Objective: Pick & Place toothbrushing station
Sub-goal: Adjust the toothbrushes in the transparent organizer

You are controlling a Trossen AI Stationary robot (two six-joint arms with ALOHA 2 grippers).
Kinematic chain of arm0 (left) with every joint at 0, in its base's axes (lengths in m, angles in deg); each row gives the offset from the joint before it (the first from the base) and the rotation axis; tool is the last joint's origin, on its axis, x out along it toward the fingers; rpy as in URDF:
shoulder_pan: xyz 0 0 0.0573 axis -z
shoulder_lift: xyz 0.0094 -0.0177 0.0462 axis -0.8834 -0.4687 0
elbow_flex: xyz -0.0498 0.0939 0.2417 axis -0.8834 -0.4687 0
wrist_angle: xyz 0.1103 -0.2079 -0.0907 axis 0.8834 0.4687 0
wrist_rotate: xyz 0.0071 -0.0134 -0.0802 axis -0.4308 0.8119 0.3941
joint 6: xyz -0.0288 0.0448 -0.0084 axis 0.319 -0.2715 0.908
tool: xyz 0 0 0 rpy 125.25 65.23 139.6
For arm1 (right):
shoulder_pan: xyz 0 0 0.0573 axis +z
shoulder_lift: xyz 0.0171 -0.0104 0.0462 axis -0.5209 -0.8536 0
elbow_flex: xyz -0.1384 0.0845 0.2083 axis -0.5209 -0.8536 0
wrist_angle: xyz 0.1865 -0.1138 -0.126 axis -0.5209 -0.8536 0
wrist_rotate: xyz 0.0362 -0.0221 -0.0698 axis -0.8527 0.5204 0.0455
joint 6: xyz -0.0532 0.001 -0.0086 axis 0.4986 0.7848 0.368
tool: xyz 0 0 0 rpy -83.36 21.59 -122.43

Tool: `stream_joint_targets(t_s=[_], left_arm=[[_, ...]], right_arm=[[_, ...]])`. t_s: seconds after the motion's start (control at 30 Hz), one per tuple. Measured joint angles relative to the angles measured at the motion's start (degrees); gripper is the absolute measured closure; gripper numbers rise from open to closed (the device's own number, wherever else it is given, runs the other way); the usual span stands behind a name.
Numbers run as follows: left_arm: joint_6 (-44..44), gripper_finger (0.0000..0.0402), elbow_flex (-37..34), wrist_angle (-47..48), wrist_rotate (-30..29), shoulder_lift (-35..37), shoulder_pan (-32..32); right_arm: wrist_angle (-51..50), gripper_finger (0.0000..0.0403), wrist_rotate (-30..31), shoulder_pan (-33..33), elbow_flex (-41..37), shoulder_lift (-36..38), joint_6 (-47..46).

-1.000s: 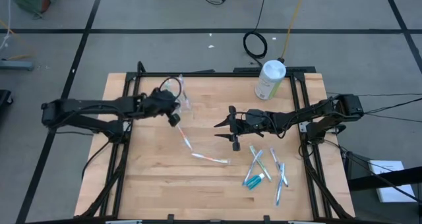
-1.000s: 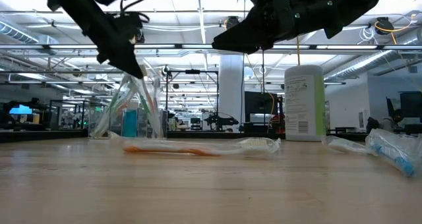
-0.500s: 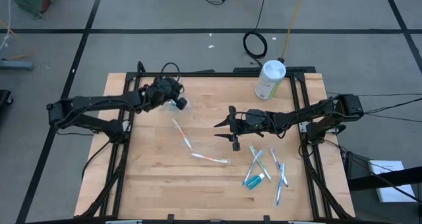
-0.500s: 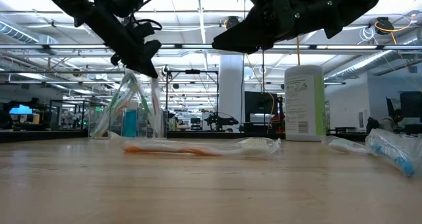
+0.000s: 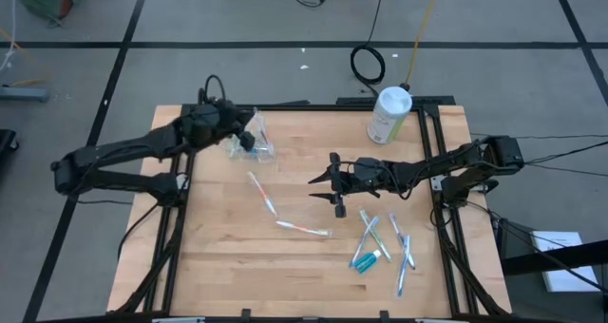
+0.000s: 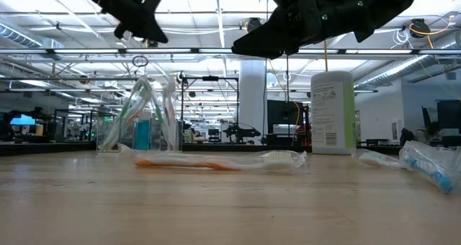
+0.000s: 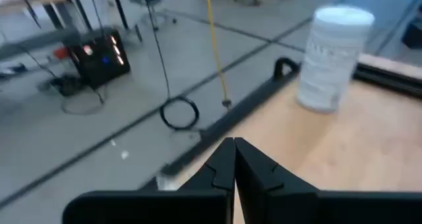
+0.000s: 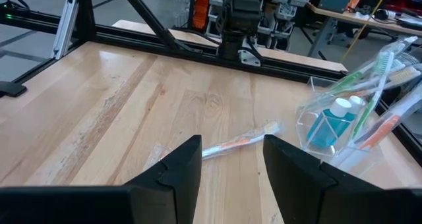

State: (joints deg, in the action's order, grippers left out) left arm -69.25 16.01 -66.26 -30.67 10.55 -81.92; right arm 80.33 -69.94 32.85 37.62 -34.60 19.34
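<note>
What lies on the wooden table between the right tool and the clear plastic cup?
In the high view, one thin wrapped toothbrush lies between the right tool and the clear plastic cup; otherwise bare wood.

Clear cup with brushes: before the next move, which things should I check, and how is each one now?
1. Left gripper shut, holding nothing, apart from the cup: ok.
2. Cup resting on the table, near its far left corner: ok.
3. Cup standing straight: ok.
4. Right gripper open and empty, over the table's middle: ok.
5. All brushes in the cup: not ok; loose brushes lie on the table.
</note>
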Motion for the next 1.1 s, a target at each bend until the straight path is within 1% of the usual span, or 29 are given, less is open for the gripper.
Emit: stream_joint_targets(t_s=[0.1,0.2,0.27,0.4,0.47,0.57,0.7,0.87,0.97,1.1], left_arm=[[5.1,0.0389,-0.2,10.2,0.8,1.8,1.6],[11.3,0.039,-0.6,20.0,0.1,1.8,2.6],[14.8,0.0396,-1.9,22.4,-2.1,1.5,2.9],[18.4,0.0394,-5.0,22.3,-6.1,-1.0,2.8],[18.9,0.039,-5.5,20.4,-7.6,-2.2,2.4],[18.7,0.039,-5.7,18.6,-8.1,-5.2,1.1],[16.1,0.0398,-5.7,11.0,-8.1,-8.5,-0.9],[12.5,0.0392,-5.7,2.1,-3.4,-11.1,-2.9],[10.8,0.0398,-5.7,-2.2,-2.5,-11.9,-4.2],[9.7,0.0392,-5.7,-5.3,-0.1,-12.7,-6.2]], right_arm=[[0.0,0.0248,0.0,0.0,0.0,0.0,0.0],[0.0,0.0248,0.0,0.0,0.0,0.0,0.0],[0.0,0.0248,0.0,0.0,0.0,0.0,0.0],[0.0,0.0248,0.0,0.0,0.0,0.0,-0.1],[0.0,0.0248,0.0,0.0,0.0,0.0,-0.2],[0.0,0.0248,0.0,0.0,0.0,0.0,-0.2],[0.0,0.0248,0.0,0.0,0.0,0.0,-0.2],[0.0,0.0248,0.0,0.0,0.0,0.0,-0.1],[0.0,0.0248,0.0,0.0,0.0,0.0,-0.1],[0.0,0.0248,0.0,0.0,0.0,0.0,0.0]])
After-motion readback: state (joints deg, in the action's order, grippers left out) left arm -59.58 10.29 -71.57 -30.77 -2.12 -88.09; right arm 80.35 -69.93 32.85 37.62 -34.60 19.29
